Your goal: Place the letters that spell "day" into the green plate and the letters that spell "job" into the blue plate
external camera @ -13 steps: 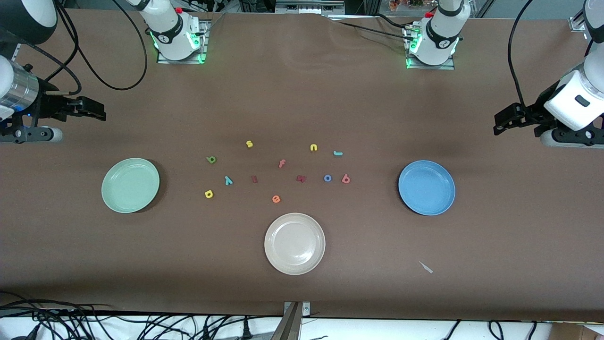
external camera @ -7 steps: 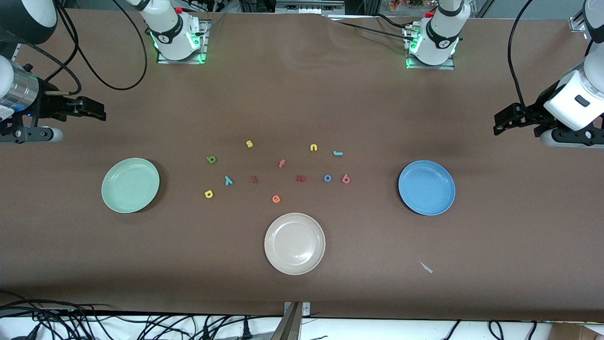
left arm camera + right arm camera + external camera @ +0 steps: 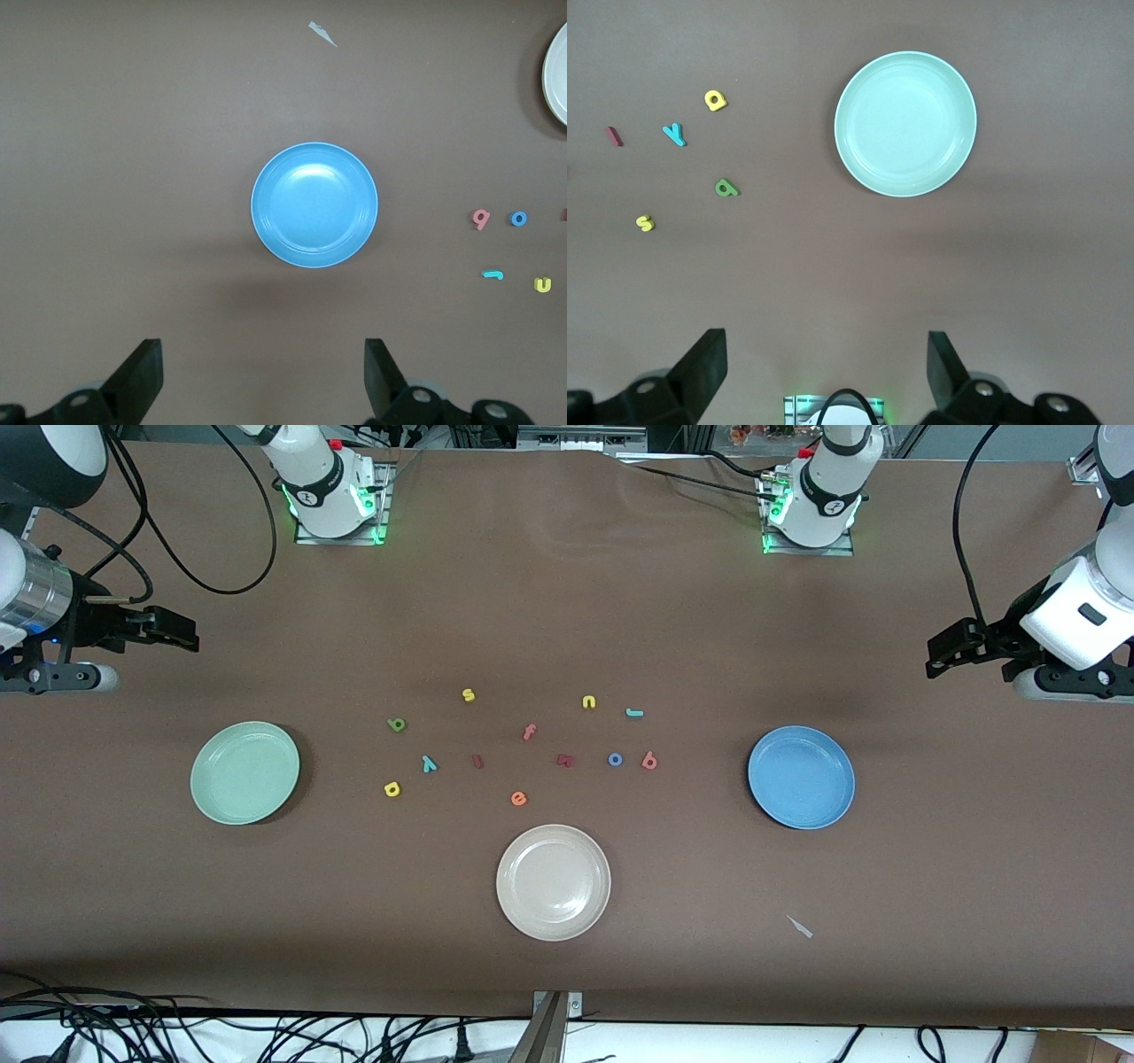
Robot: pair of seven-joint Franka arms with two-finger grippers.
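Nothing has changed over the last second: no letter has shifted and both arms sit parked as before, so the task hasn't started. Left gripper point(image 3: 941, 657) hangs over the surface's left-arm end, jaws wide open, empty; right gripper point(image 3: 182, 631) likewise over the right-arm end, open and empty. Green plate point(image 3: 245, 772) sits toward the right-arm end, blue plate point(image 3: 801, 777) toward the left-arm end, both empty. All letters lie mid-surface between them. "day" set is clustered beside the green plate: green a point(image 3: 397, 724), teal y point(image 3: 429, 763), yellow d point(image 3: 392, 788), the d nearest the front edge. "job" set is closer to the blue plate: teal j point(image 3: 634, 712), blue o point(image 3: 615, 759), pink b point(image 3: 649, 760), with o and b just beside each other. Distractors: yellow s point(image 3: 469, 694), yellow n point(image 3: 588, 702), f point(image 3: 529, 732), orange e point(image 3: 518, 798), plus a cream plate point(image 3: 554, 881) near the front edge. Sensible split, I'd say: right arm takes "day", left takes "job". The letters are tiny and flat, so picks need accuracy.
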